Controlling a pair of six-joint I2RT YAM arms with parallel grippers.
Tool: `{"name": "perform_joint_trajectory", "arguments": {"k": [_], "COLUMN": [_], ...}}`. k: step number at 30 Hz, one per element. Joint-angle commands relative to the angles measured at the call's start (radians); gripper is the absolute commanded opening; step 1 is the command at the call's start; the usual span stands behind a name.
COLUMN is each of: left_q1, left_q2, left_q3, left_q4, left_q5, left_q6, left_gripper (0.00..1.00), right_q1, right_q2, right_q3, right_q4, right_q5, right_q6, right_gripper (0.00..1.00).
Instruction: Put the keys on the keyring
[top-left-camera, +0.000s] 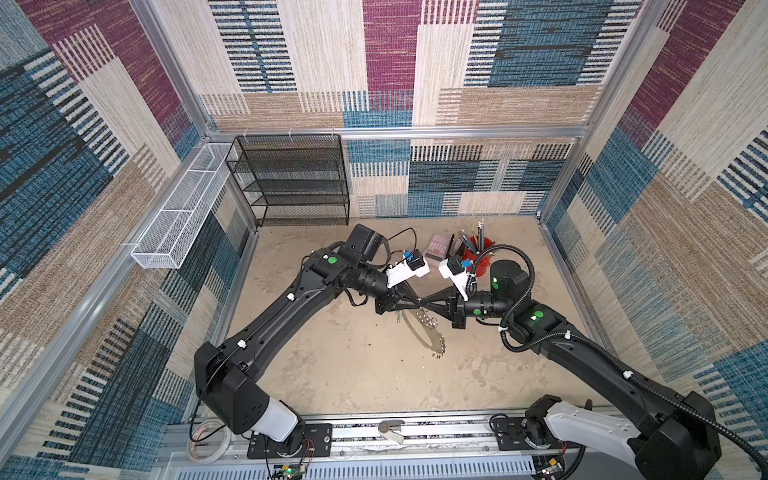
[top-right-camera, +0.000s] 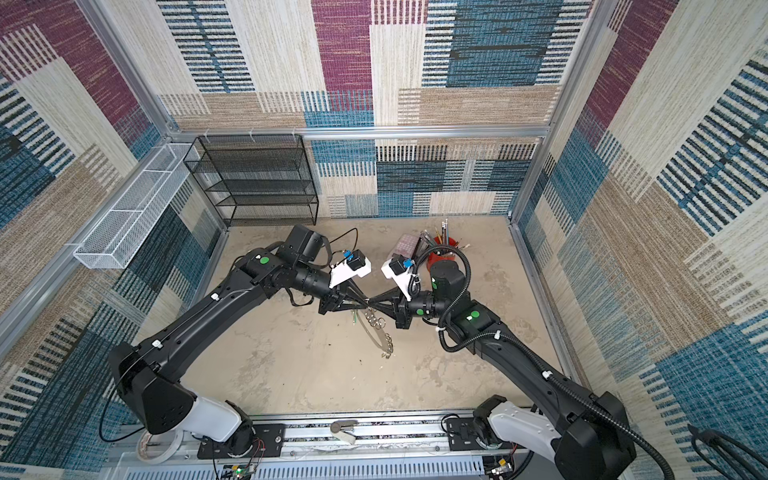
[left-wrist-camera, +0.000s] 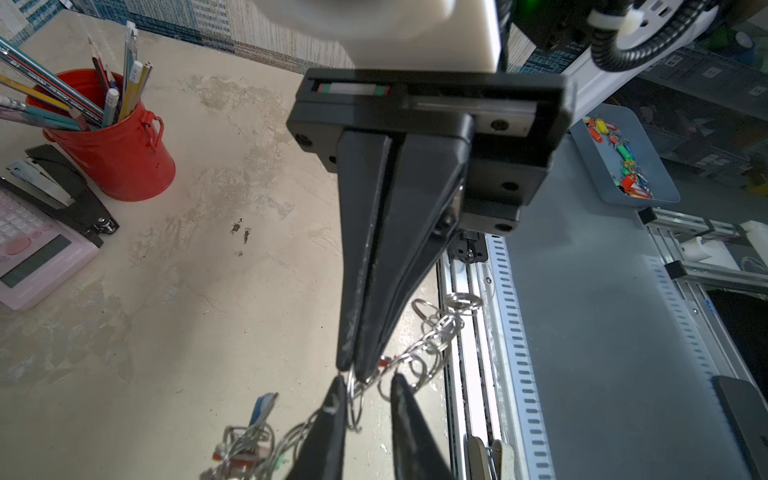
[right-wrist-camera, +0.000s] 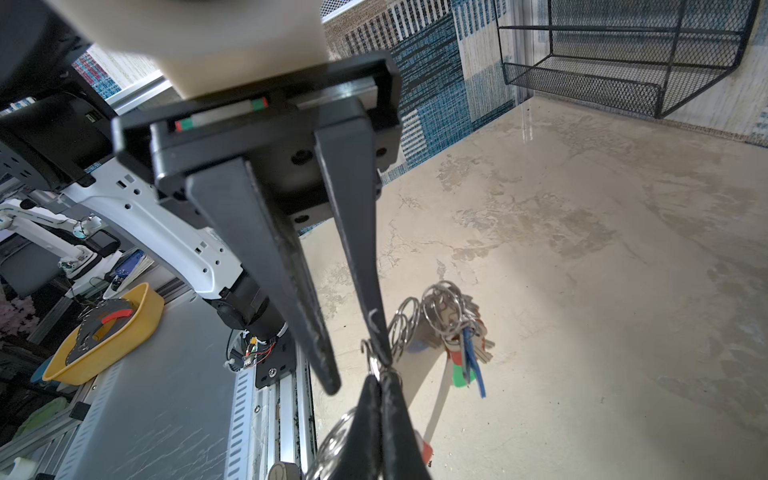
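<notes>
The right gripper (left-wrist-camera: 353, 368) is pinched tight on one small silver ring at the edge of the keyring (top-left-camera: 417, 332). It seems to hold that ring up and steady so the other arm can work on it. The left gripper (right-wrist-camera: 358, 374) points at it, tip to tip. Its two fingers (right-wrist-camera: 286, 291) have a gap between them and grip nothing. One fingertip sits right at the held ring. It is likely there to catch the ring from the other side.

The chain of silver rings hangs down from the two tips, and its low end looks to reach the table (top-left-camera: 353, 374). A bunch of keys (right-wrist-camera: 463, 345) with blue, red and green tags sits on rings just beside the grippers. So some keys seem to be on already.

The table around them is mostly bare, with good room in front and to both sides. At the back stand a red pencil pot (left-wrist-camera: 120, 158), a pink calculator (left-wrist-camera: 33, 249) and a black stapler (left-wrist-camera: 62, 187), all well apart from the grippers. A metal rail (left-wrist-camera: 469, 332) marks the front edge.
</notes>
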Motion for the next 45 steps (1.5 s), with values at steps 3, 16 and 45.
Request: {"name": "perform_joint_trajectory", "arguments": {"k": [3,16,45], "left_q1": [-0.003,-0.003,0.006], "left_q2": [0.007,-0.005,-0.176], "left_q3": [0.019,-0.018,-0.247], "left_q4": [-0.027,-0.032,0.394], "left_q5": [-0.007,0.017,-0.069], "left_q6": [0.035,0.037,-0.191], "left_gripper": [0.04,0.0,0.0], "right_q1": [0.003,0.003,-0.055], "right_q2": [-0.002,0.003,-0.071], "right_q3": [-0.002,0.004,-0.037], "right_q4": [0.052,0.057,0.13], "right_q5": [-0.003,0.008,0.026], "right_q6": [-0.002,-0.001,0.067], "right_gripper": [0.0,0.0,0.46]}}
